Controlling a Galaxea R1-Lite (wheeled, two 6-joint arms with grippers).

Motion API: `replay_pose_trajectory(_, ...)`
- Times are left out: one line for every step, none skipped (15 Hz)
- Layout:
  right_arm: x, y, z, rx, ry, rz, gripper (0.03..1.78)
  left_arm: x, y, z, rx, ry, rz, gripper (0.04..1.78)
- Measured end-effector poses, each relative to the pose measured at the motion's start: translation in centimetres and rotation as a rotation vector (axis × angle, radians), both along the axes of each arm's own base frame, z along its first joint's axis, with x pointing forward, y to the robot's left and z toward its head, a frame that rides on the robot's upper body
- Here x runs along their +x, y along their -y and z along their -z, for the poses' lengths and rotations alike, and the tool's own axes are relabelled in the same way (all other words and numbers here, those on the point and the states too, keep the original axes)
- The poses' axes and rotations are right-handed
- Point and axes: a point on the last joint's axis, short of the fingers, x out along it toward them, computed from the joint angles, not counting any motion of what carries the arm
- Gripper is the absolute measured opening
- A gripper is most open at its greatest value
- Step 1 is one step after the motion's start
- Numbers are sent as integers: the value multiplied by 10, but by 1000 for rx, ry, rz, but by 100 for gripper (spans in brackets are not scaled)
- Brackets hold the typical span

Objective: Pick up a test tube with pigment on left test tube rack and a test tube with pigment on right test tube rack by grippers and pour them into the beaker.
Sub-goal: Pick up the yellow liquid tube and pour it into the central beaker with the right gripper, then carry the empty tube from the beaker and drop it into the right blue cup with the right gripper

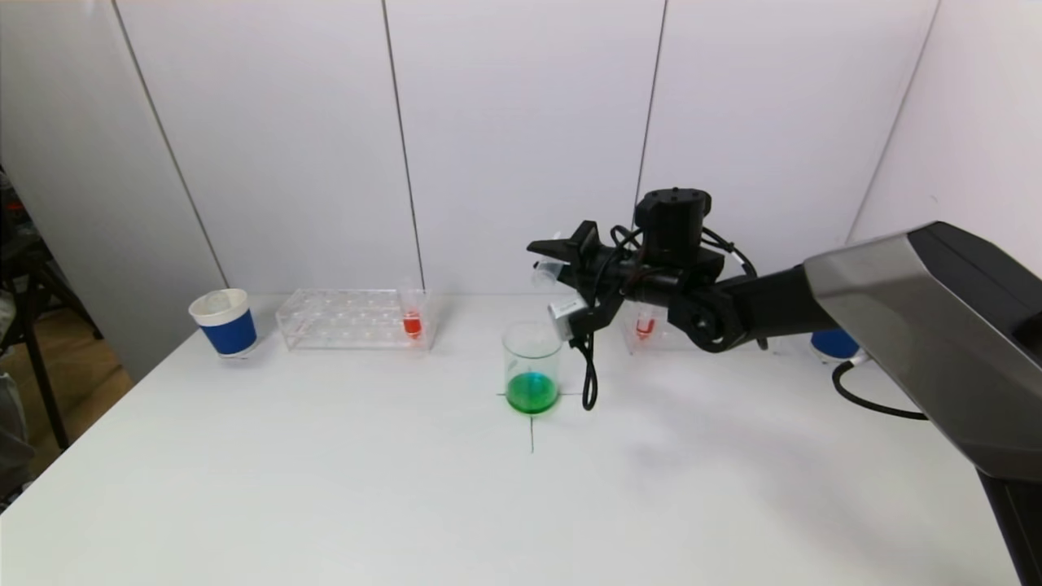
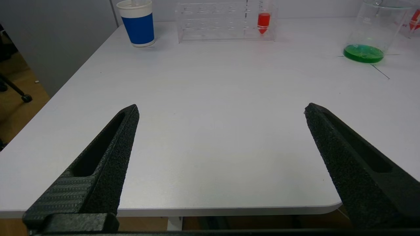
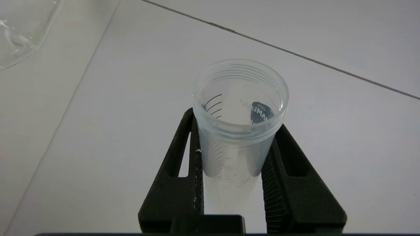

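My right gripper (image 1: pixel 562 264) is shut on a clear test tube (image 1: pixel 544 273), held tilted just above and to the right of the glass beaker (image 1: pixel 533 346). The beaker holds green liquid (image 1: pixel 532 392). In the right wrist view the tube (image 3: pixel 236 144) looks empty between the fingers (image 3: pixel 183 157). The left rack (image 1: pixel 342 319) holds a tube of red pigment (image 1: pixel 413 324). The right rack (image 1: pixel 659 335), partly hidden behind the arm, holds a red tube (image 1: pixel 645 327). My left gripper (image 2: pixel 220 108) is open and empty over the table's near edge, out of the head view.
A blue and white paper cup (image 1: pixel 224 323) stands left of the left rack. Another blue cup (image 1: pixel 830 342) shows behind the right arm. A black cable (image 1: pixel 588 374) hangs from the right gripper beside the beaker. A cross mark (image 1: pixel 531 431) lies under the beaker.
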Motion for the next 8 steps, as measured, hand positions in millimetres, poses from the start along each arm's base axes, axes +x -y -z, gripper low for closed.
replay_pose_trajectory(0,0,-1,-4,8,0,56,0,0,0,0,0,0,176)
replay_pose_trajectory(0,1,-2,-8,17,0,56,0,0,0,0,0,0,176)
replay_pose_trajectory(0,1,-2,-12,24,0,56,0,0,0,0,0,0,176)
replay_pose_trajectory(0,1,-3,-13,26,-1,56,0,0,0,0,0,0,176)
replay_pose_trajectory(-1,1,-3,-13,27,-1,56,0,0,0,0,0,0,176)
replay_pose_trajectory(-1,1,-3,-13,29,-1,56,0,0,0,0,0,0,176)
replay_pose_trajectory(-1,2,-3,-12,30,-1,56,0,0,0,0,0,0,176)
replay_pose_trajectory(-2,2,-1,-11,26,-1,56,0,0,0,0,0,0,176)
